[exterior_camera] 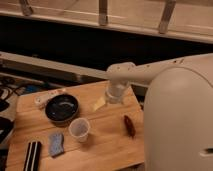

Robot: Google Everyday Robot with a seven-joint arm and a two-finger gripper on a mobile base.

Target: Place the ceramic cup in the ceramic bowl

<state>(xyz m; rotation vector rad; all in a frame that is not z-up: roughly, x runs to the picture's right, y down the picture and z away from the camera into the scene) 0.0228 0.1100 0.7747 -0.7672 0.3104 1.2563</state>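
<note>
The ceramic cup (79,129), a small pale tumbler, stands upright on the wooden table (107,145), just right of and in front of the ceramic bowl (61,107). The bowl is round, black and glossy inside, at the table's left. The cup and bowl are close but apart. My gripper (114,97) hangs at the end of the white arm (150,72) over the table's back right, to the right of the bowl and behind the cup, touching neither. It holds nothing that I can see.
A blue-grey sponge (56,143) and a black-and-white striped block (33,155) lie at the front left. A white long object (49,96) lies behind the bowl. A yellow piece (99,103) is attached to the gripper. A reddish-brown item (129,125) lies right. My white body (175,125) fills the right.
</note>
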